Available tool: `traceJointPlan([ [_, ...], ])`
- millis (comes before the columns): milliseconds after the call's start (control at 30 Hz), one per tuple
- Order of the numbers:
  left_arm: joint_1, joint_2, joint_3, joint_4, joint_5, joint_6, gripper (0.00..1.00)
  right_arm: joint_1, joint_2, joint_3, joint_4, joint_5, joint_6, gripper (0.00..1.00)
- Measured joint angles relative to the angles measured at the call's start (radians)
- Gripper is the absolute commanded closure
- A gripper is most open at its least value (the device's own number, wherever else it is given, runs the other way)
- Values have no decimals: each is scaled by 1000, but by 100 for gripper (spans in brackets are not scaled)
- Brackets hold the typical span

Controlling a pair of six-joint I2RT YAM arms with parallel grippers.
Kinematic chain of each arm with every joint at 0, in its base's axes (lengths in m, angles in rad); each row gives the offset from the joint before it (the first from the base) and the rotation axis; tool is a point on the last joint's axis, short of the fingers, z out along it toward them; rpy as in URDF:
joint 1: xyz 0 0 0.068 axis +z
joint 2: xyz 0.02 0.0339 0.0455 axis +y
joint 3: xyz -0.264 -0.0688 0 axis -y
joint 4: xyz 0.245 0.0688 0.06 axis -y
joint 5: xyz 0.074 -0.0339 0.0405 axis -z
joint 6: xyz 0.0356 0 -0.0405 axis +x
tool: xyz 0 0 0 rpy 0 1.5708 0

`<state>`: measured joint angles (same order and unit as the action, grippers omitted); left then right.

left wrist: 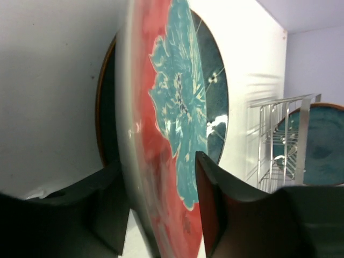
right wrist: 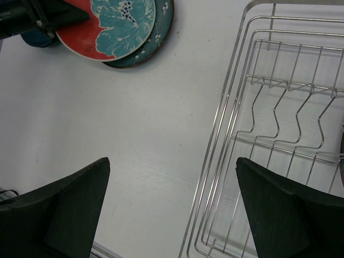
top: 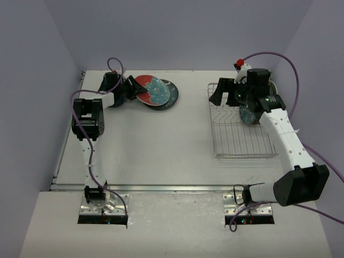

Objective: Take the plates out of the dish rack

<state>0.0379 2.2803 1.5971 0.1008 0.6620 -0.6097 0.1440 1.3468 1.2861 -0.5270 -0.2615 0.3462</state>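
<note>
**Letting go of the red plate; one teal plate left in the rack**

The red-rimmed plate (top: 152, 88) with the teal flower lies at the far left of the counter (top: 161, 150), resting on a dark teal plate (top: 171, 95). Its near rim sits inside my left tool (left wrist: 157, 172), which stands part open around it. I cannot tell whether it grips the rim or has let go.

I judge this to be the release. Next I need to open fully and back away level, without dragging the plate off the stack.

Well apart to the right, the dish rack (top: 242, 137) holds one teal plate (top: 248, 114), partly hidden under my right arm. My right tool (right wrist: 172, 161) hangs spread wide and empty over the rack's left edge, with that plate near, off to its right.
</note>
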Motion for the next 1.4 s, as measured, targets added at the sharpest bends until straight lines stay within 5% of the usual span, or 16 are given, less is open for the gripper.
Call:
traceJointPlan([
  [333, -17, 0, 33, -91, -61, 102, 39, 0, 0, 0, -17, 9, -16, 1],
  [867, -137, -16, 85, -210, -306, 280, 10, 0, 1, 0, -36, 27, -39, 1],
  [1400, -196, -56, 87, -280, -537, 393, 0, 0, 1, 0, -37, 45, -44, 1],
])
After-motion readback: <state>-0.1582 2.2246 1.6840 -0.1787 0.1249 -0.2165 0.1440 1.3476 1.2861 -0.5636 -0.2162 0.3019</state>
